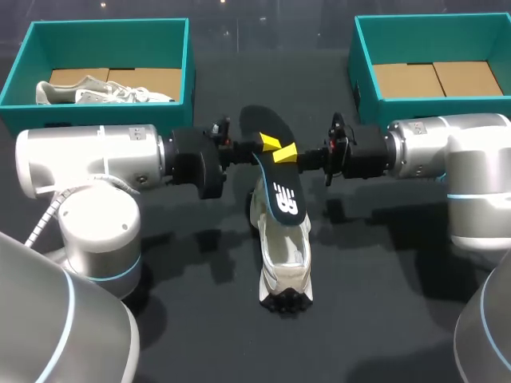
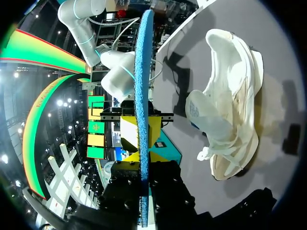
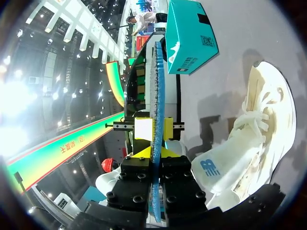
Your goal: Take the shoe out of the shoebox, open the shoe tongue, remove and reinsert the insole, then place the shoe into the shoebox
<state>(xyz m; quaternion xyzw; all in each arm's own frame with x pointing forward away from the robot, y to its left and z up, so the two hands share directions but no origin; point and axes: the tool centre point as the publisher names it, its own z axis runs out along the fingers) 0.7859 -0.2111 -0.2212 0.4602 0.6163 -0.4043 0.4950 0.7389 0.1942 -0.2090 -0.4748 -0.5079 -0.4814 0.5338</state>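
Head view: from the white shoe [image 1: 286, 257] on the table, the teal left shoebox [image 1: 188, 73] stands at 11 o'clock, holding another sneaker [image 1: 102, 92], and the right shoebox [image 1: 356, 65] at 1 o'clock. The dark insole [image 1: 285, 199], held above, hides the shoe's 12 o'clock end. The arms come in level from 9 and 3 o'clock, and the left gripper [image 1: 270, 144] and right gripper [image 1: 287, 152] each pinch the insole.

The left arm [image 1: 120, 159] and right arm [image 1: 431, 148] span the tabletop [image 1: 383, 319] midway, meeting at the insole [image 1: 281, 187] above the white shoe [image 1: 286, 247]; open tabletop flanks the shoe.
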